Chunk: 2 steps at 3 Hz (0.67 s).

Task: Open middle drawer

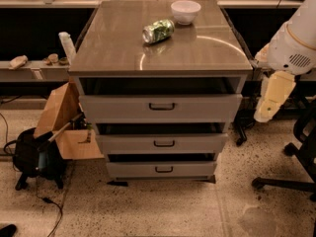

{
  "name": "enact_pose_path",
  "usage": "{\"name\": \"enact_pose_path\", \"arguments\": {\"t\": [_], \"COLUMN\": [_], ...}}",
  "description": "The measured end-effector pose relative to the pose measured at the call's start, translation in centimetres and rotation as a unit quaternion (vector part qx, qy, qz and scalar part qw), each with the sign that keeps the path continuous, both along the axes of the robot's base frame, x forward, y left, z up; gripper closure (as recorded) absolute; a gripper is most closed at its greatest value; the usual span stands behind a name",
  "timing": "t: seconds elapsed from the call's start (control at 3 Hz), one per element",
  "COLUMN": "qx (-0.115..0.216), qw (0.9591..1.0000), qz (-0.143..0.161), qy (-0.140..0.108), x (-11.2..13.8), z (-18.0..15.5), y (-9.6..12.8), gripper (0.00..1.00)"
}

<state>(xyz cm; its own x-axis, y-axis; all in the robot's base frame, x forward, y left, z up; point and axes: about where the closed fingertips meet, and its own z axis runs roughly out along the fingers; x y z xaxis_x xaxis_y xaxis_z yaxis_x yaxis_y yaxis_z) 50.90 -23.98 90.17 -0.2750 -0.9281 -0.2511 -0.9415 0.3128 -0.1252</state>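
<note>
A grey cabinet stands in the middle of the camera view with three stacked drawers. The middle drawer [197, 143] is light grey with a small black bar handle [164, 143]; a dark gap shows above its front. My arm comes in from the right edge, white at the top, and its cream gripper [271, 98] hangs down beside the cabinet's right side. It is level with the top drawer [207, 107], to the right of and above the middle drawer's handle, and touches nothing.
The bottom drawer [192, 170] sits just above the floor. A green can [158, 31] lying on its side and a white bowl [185, 11] rest on the cabinet top [123, 48]. An open cardboard box [66, 127] and black bag [32, 157] stand left; an office chair base [291, 179] stands right.
</note>
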Motion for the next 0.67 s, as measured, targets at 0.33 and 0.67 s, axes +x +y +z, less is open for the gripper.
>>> {"name": "enact_pose_path", "arguments": {"t": [0.33,0.67], "qx": [0.005,0.013], "qw": [0.9997,0.9995], "qz": [-0.008,0.000], "qy": [0.023,0.030], "x": [0.1,-0.1], "z": [-2.4,-5.2], "y": [-0.4,-0.4], "gripper": [0.00,0.00]}}
